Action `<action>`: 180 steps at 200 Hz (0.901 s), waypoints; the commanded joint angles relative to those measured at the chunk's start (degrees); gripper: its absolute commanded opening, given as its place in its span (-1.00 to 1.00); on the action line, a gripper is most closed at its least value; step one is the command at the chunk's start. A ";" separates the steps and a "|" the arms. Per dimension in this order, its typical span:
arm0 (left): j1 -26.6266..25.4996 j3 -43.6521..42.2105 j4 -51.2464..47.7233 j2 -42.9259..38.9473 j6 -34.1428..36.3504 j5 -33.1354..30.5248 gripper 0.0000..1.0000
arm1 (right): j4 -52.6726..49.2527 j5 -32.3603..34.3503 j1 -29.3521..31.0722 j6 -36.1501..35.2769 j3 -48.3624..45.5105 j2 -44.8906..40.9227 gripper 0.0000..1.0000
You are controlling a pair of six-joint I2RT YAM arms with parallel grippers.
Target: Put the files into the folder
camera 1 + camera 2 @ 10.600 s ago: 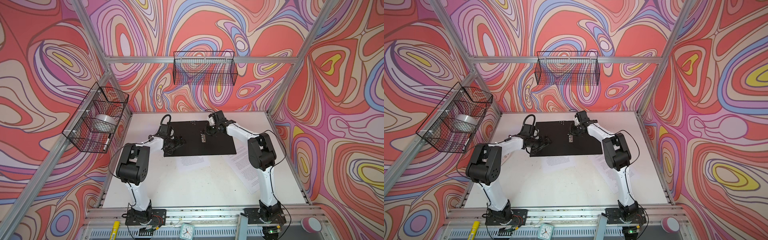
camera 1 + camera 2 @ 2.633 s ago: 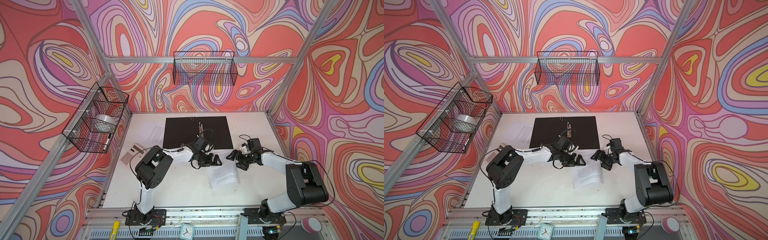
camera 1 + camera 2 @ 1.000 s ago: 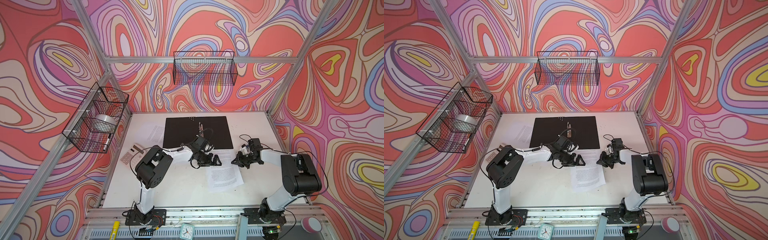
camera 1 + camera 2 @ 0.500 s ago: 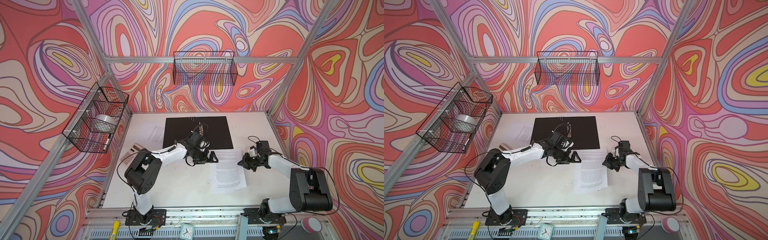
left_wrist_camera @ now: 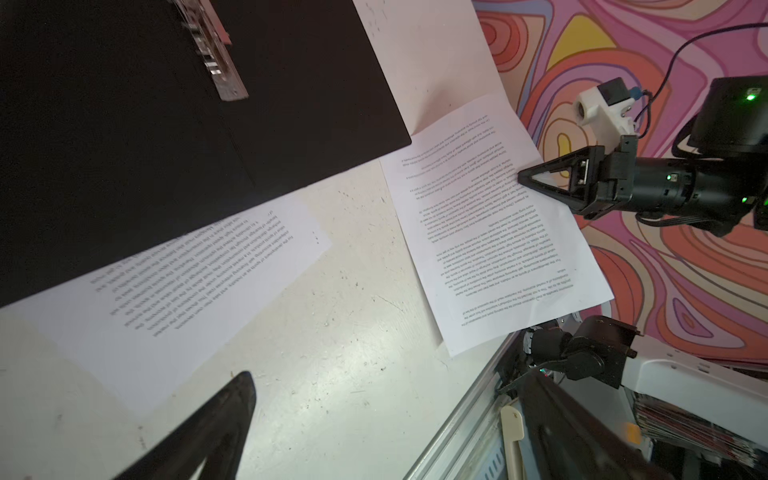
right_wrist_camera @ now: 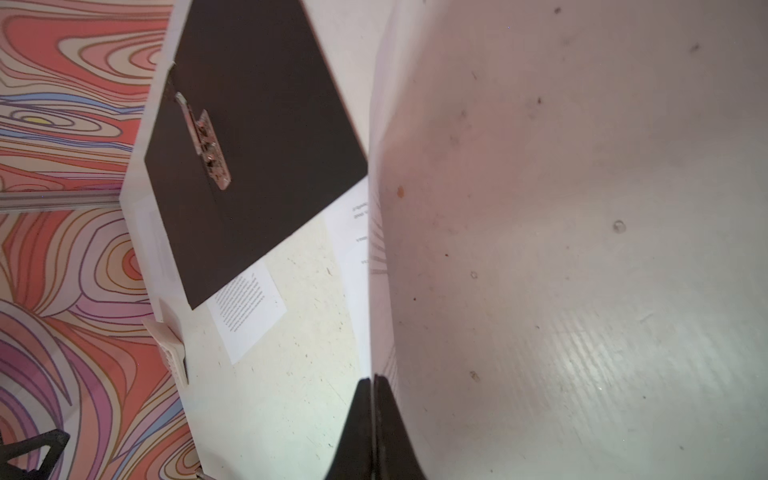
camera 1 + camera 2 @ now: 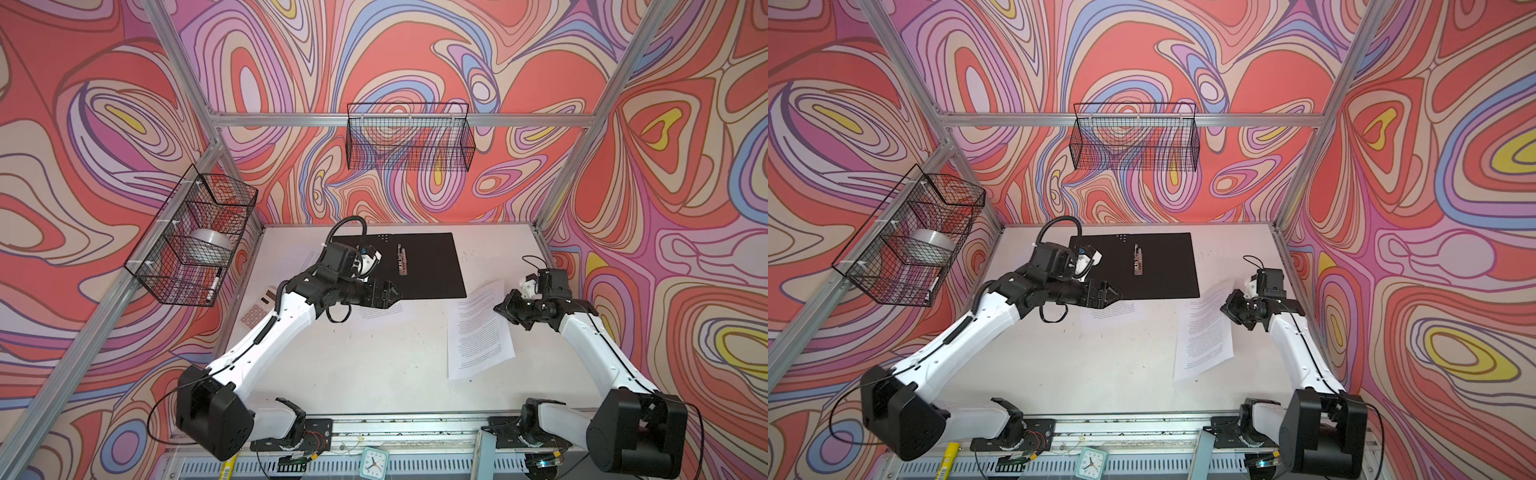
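Note:
The folder [image 7: 428, 270] lies open at the back of the table, black inside up, with its metal clip [image 7: 402, 259] on the spine. One of the files [image 7: 478, 332] lies right of it; my right gripper [image 7: 505, 307] is shut on that sheet's right edge, which curls up off the table. The right wrist view shows the shut jaws pinching the sheet [image 6: 376, 249] edge-on. A second sheet [image 7: 374, 309] is tucked partly under the folder's near edge. A third sheet [image 7: 308, 258] shows left of the folder behind my left arm. My left gripper [image 7: 390, 295] hovers open and empty over the second sheet.
A beige calculator [image 7: 257, 311] lies at the table's left edge. A wire basket [image 7: 195, 237] with a tape roll hangs on the left wall and another basket [image 7: 409, 137] on the back wall. A small clock [image 7: 374, 463] sits below the front rail.
My right gripper has dragged its sheet to the right, away from the left gripper. The left gripper is still open, and its arm has risen higher above the table.

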 commanded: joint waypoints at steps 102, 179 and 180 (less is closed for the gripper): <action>5.03 -16.09 14.04 -13.94 0.40 -15.66 1.00 | 3.57 -2.55 7.98 1.07 27.29 19.73 -1.00; 6.76 -15.61 14.80 -11.16 0.56 -9.18 1.00 | 9.22 -7.83 14.13 7.22 51.73 42.32 -1.00; 6.77 -15.61 14.80 -11.19 0.57 -9.17 1.00 | 9.29 -7.96 14.13 7.18 52.27 42.67 -1.00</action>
